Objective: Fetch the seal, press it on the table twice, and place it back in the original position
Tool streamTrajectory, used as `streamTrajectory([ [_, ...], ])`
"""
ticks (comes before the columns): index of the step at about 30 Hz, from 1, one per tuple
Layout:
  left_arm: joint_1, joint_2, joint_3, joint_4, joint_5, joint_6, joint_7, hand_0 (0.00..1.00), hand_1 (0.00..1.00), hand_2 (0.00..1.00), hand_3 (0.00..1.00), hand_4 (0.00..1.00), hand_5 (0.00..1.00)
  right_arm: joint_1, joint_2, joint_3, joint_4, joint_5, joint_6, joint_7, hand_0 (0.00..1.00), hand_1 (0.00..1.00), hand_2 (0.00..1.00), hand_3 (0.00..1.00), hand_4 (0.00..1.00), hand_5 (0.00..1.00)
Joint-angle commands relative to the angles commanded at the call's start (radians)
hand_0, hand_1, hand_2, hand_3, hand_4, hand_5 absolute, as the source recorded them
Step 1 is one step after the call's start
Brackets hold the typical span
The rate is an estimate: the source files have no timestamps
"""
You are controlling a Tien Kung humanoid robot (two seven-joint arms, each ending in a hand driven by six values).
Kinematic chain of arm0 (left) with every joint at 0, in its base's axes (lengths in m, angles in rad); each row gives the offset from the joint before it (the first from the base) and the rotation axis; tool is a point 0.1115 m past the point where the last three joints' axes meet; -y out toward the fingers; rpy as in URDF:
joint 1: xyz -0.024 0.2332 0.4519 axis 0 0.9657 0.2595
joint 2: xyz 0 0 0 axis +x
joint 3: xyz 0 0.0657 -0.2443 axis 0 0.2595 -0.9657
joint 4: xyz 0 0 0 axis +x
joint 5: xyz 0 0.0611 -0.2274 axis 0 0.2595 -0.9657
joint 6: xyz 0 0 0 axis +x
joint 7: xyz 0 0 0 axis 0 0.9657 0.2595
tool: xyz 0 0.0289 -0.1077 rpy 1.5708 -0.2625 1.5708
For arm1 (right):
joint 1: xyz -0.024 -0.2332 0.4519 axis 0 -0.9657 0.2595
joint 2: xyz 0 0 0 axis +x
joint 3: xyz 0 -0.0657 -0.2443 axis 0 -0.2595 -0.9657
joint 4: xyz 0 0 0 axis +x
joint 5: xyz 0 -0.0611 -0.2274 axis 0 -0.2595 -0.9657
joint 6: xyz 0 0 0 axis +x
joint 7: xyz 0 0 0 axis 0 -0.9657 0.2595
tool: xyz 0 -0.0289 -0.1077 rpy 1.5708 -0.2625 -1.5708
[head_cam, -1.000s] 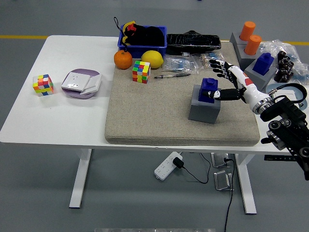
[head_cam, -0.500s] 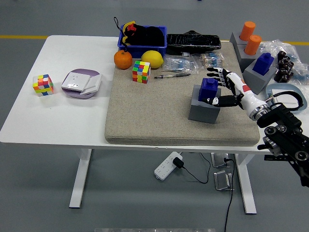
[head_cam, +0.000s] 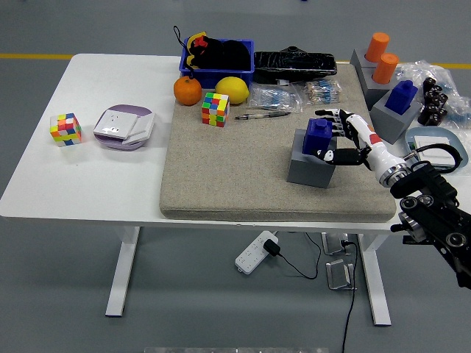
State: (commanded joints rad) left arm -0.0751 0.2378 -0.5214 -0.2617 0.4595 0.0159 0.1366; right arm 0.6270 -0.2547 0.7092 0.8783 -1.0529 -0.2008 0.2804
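The blue seal (head_cam: pixel 317 136) stands upright in its grey block holder (head_cam: pixel 307 172) on the right part of the beige mat (head_cam: pixel 235 173). My right hand (head_cam: pixel 329 137) comes in from the lower right and sits against the seal's right side. Its fingers (head_cam: pixel 340 118) reach past the seal's far top corner. The thumb (head_cam: pixel 329 156) lies at the seal's near side, over the holder's top. The hand is still spread around the seal, not clamped on it. The seal remains seated in the holder. My left arm is out of view.
A second blue seal (head_cam: pixel 402 95) in a grey holder and two orange seals (head_cam: pixel 382 57) stand at the far right. A Rubik's cube (head_cam: pixel 215 109), orange (head_cam: pixel 187 90), lemon (head_cam: pixel 231 88), pen (head_cam: pixel 261 115) and blue basket (head_cam: pixel 217 65) line the mat's far edge.
My right hand has moved left and down towards the seal, and its fingers have drawn in from a wide spread to bracket the seal. The seal has not moved.
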Motion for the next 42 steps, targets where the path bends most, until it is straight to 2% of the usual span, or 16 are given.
streamTrajectory([
  [5,0.000,-0.001,0.000,0.000,0.000,0.000,0.000,0.718,0.693,0.684,0.720,0.632,0.236,0.000,0.001,-0.014,-0.002,-0.002,-0.021,0.003,0.637,0.607,0.636,0.710,0.802,0.002],
  [6,0.000,-0.001,0.000,0.000,0.000,0.000,0.000,0.718,0.692,0.684,0.721,0.635,0.234,0.001,0.000,-0.017,-0.002,-0.002,-0.026,0.003,0.613,0.526,0.557,0.638,0.735,0.002],
  [11,-0.002,-0.001,0.003,0.000,-0.002,0.000,0.000,0.718,0.692,0.684,0.721,0.635,0.234,0.003,0.000,-0.030,-0.004,-0.001,-0.053,0.008,0.613,0.526,0.557,0.638,0.735,0.002],
  [12,-0.002,-0.001,0.003,0.000,-0.001,-0.001,0.000,0.718,0.693,0.684,0.721,0.635,0.234,0.004,0.000,-0.032,-0.004,-0.002,-0.061,0.009,0.573,0.441,0.458,0.518,0.665,0.002],
  [17,-0.002,-0.001,0.004,0.000,-0.002,-0.001,0.000,0.718,0.693,0.684,0.721,0.635,0.234,0.007,0.000,-0.042,-0.003,0.003,-0.088,0.019,0.573,0.441,0.458,0.518,0.665,0.002],
  [18,-0.002,-0.002,0.004,0.000,-0.002,-0.001,0.000,0.718,0.693,0.684,0.722,0.636,0.234,0.008,0.000,-0.043,-0.003,0.005,-0.092,0.022,0.542,0.402,0.424,0.466,0.647,0.002],
  [26,0.000,-0.002,0.002,0.000,-0.002,-0.001,0.000,0.719,0.693,0.684,0.722,0.637,0.235,0.003,-0.003,-0.028,0.026,0.010,-0.105,0.030,0.546,0.401,0.418,0.462,0.668,0.002],
  [32,0.000,-0.002,-0.001,0.000,-0.001,-0.001,-0.001,0.719,0.693,0.684,0.722,0.637,0.234,-0.006,-0.015,0.019,0.098,-0.022,-0.099,0.014,0.547,0.403,0.419,0.464,0.669,0.002],
  [38,0.001,0.000,-0.006,0.000,0.000,0.000,-0.001,0.719,0.693,0.684,0.722,0.638,0.233,-0.021,-0.046,0.082,0.170,-0.064,-0.094,-0.004,0.548,0.404,0.420,0.465,0.656,0.002],
  [42,0.004,0.000,-0.005,0.002,-0.001,0.000,-0.001,0.719,0.693,0.684,0.722,0.639,0.233,-0.038,-0.069,0.124,0.188,-0.091,-0.091,-0.013,0.552,0.405,0.421,0.465,0.647,0.002],
])
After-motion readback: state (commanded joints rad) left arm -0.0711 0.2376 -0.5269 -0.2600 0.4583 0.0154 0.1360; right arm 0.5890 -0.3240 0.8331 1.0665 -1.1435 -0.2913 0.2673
